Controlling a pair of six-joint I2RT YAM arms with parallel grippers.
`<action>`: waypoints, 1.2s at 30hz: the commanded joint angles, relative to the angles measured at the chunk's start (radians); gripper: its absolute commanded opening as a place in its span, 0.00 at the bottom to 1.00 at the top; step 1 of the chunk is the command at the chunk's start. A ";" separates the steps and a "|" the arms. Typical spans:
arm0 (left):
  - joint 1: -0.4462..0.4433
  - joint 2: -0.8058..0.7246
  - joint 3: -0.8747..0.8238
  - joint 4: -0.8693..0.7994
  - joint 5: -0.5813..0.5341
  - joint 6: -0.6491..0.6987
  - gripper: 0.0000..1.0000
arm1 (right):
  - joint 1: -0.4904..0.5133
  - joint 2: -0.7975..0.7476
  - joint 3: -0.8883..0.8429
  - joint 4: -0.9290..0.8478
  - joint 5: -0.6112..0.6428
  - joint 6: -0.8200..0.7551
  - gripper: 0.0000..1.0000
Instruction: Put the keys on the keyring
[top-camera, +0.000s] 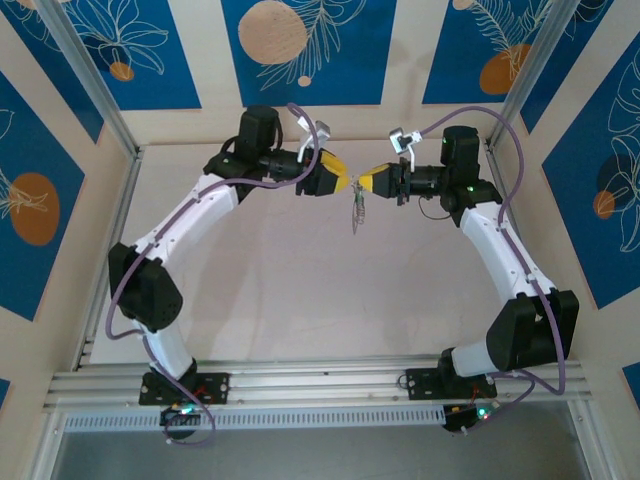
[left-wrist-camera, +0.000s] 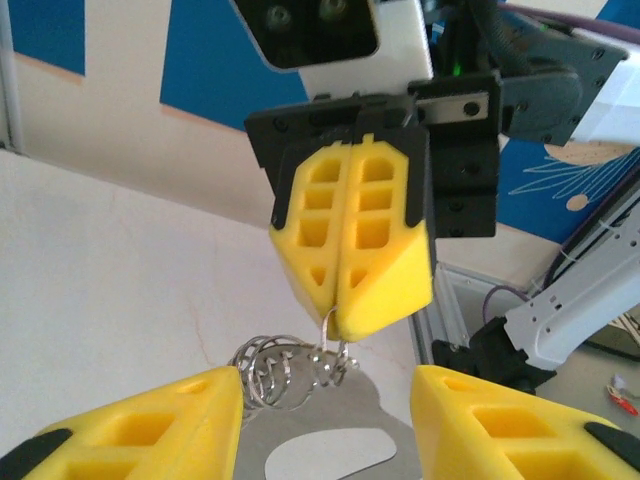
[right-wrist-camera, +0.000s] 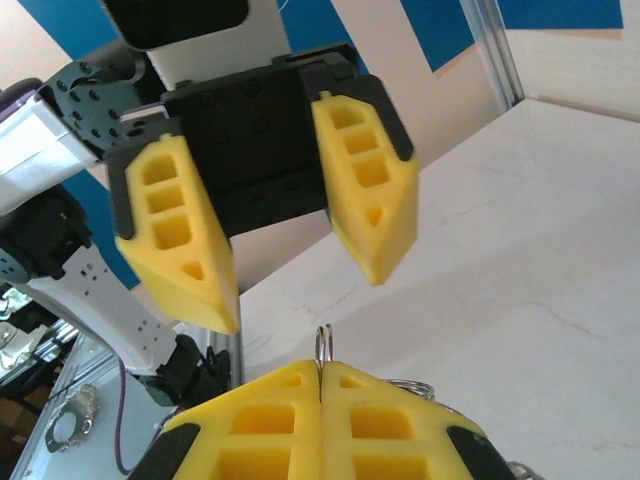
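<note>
There are two arms, the left arm (top-camera: 190, 225) and the right arm (top-camera: 497, 245). There are two grippers, the left gripper (top-camera: 343, 184) and the right gripper (top-camera: 364, 184), with four yellow fingers (right-wrist-camera: 370, 190) in all. One keyring (top-camera: 357, 212) shows; its several small silvery rings (left-wrist-camera: 268, 368) overlap too much to count. There is one table (top-camera: 280, 300).

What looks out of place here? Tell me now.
Nothing is spilled or broken. One oddity: the keyring is off the table, dangling in mid-air from a thin wire loop pinched in the shut right claw, while the open left claw faces it.
</note>
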 joint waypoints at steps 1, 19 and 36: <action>0.011 0.018 0.051 -0.084 0.057 0.059 0.47 | 0.009 0.014 0.048 -0.061 -0.055 -0.047 0.00; 0.007 0.058 0.071 -0.040 0.095 0.012 0.40 | 0.048 0.025 0.061 -0.069 -0.056 -0.058 0.00; -0.007 0.064 0.071 -0.050 0.137 0.011 0.04 | 0.051 0.024 0.056 -0.058 -0.043 -0.053 0.00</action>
